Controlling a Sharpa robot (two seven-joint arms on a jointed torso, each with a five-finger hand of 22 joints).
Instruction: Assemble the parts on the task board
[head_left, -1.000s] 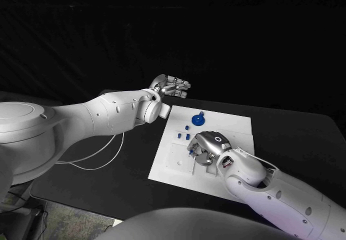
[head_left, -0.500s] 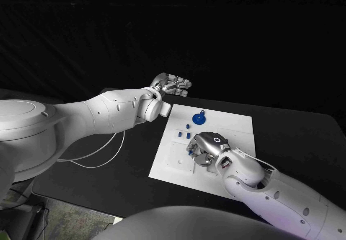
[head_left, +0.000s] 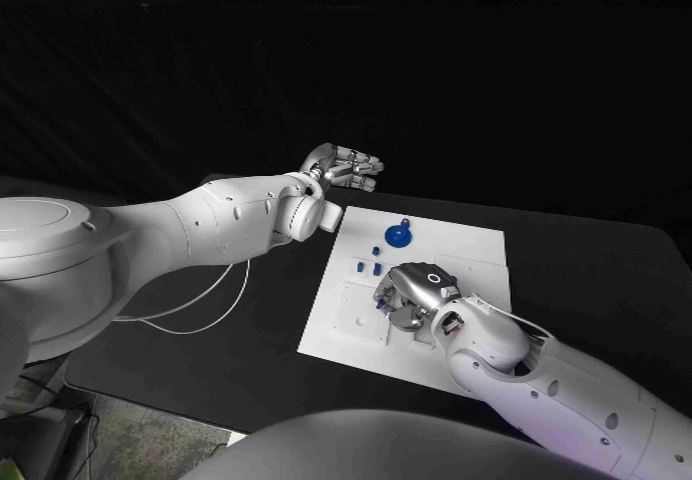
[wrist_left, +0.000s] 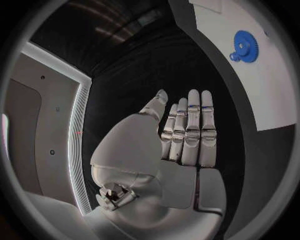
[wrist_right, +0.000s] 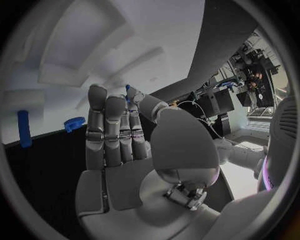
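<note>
The white task board (head_left: 346, 335) lies in the middle of the black table. On its far part sits a blue gear (head_left: 397, 237), with small blue pegs (head_left: 375, 270) just in front of it. My right hand (head_left: 415, 295) hangs over the board's middle, fingers pointing down and left. In the right wrist view a small blue part (wrist_right: 127, 88) shows between its thumb and a fingertip. A blue peg (wrist_right: 24, 129) and a blue gear (wrist_right: 75, 122) lie beyond those fingers. My left hand (head_left: 343, 166) hangs above the table past the board's far-left corner, fingers straight and empty (wrist_left: 187, 130). The left wrist view shows the gear (wrist_left: 245, 46).
A thin white cable (head_left: 188, 315) loops over the table to the left of the board. Raised white blocks (head_left: 488, 300) stand on the board beside my right wrist. Bare black table surrounds the board on every side.
</note>
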